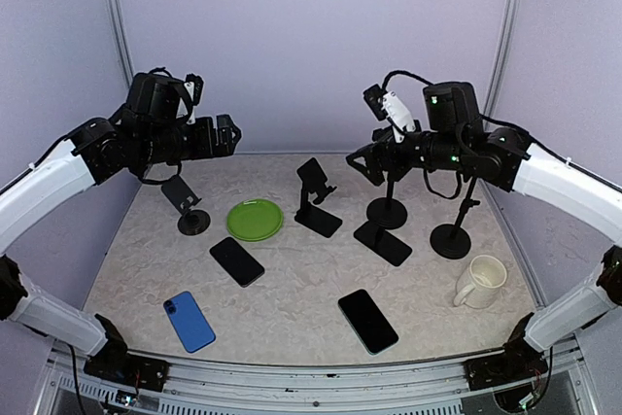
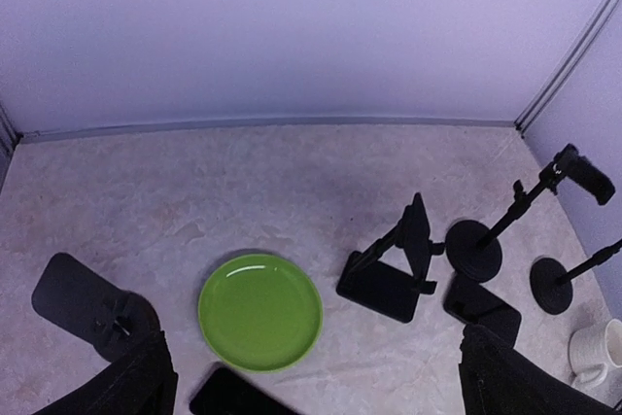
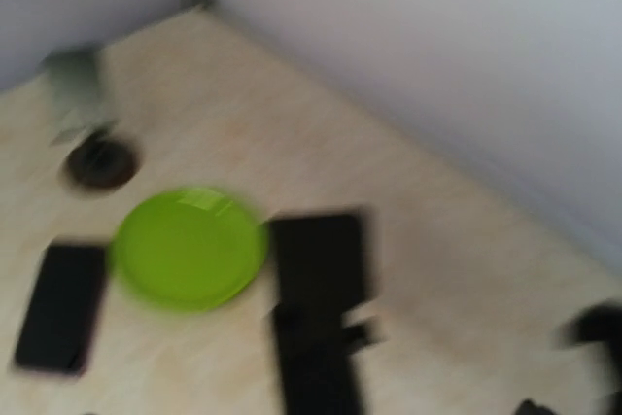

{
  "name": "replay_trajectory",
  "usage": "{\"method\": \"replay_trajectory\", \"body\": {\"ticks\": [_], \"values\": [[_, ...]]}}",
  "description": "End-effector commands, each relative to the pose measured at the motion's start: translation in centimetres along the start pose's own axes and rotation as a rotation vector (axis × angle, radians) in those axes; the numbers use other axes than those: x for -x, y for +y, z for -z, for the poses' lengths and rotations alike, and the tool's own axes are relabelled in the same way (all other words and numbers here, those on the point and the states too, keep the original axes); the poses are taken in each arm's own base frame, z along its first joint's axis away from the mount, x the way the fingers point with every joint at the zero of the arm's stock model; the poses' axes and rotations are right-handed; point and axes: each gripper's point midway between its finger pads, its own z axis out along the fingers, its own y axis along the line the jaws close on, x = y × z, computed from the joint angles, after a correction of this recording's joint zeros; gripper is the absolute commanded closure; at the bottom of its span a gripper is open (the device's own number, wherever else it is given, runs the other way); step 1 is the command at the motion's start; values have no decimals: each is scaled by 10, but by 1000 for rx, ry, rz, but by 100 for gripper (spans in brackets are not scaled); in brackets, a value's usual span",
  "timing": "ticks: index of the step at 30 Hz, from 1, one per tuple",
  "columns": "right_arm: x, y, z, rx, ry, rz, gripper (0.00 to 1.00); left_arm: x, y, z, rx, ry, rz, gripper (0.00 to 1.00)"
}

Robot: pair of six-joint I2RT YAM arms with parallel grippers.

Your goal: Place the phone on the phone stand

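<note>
Three phones lie flat on the table: a black phone [image 1: 237,260] near the green plate, a blue phone [image 1: 189,321] at the front left, and a black phone [image 1: 368,321] at the front middle. A black folding phone stand [image 1: 316,196] stands mid-table; it also shows in the left wrist view [image 2: 398,259] and, blurred, in the right wrist view [image 3: 316,298]. My left gripper [image 1: 224,133] hangs high over the back left, open and empty, its fingers [image 2: 136,381] wide apart. My right gripper [image 1: 364,164] hangs high at the back right, its fingers spread, holding nothing.
A green plate [image 1: 255,220] lies left of the folding stand. A small round-based stand [image 1: 185,203] is at the back left. Two pole stands [image 1: 387,206] [image 1: 452,230] and a flat black stand [image 1: 382,242] are on the right. A cream mug [image 1: 481,281] sits at the front right.
</note>
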Motion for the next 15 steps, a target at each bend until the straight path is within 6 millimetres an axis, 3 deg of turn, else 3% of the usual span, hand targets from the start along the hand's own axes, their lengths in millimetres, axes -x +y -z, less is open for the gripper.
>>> {"method": "replay_trajectory", "body": {"ticks": [1, 4, 9, 15], "values": [[-43, 46, 0, 106, 110, -5, 11, -45, 6, -5, 115, 144, -5, 1], [-76, 76, -1, 164, 185, -26, 14, -66, -18, 5, 4, 141, -49, 4], [-130, 112, 5, 215, 336, -4, 14, -133, -37, 13, -172, 266, -10, 14], [-183, 123, 11, 204, 530, -11, 6, -200, -23, 4, -131, 440, 71, 14]]}}
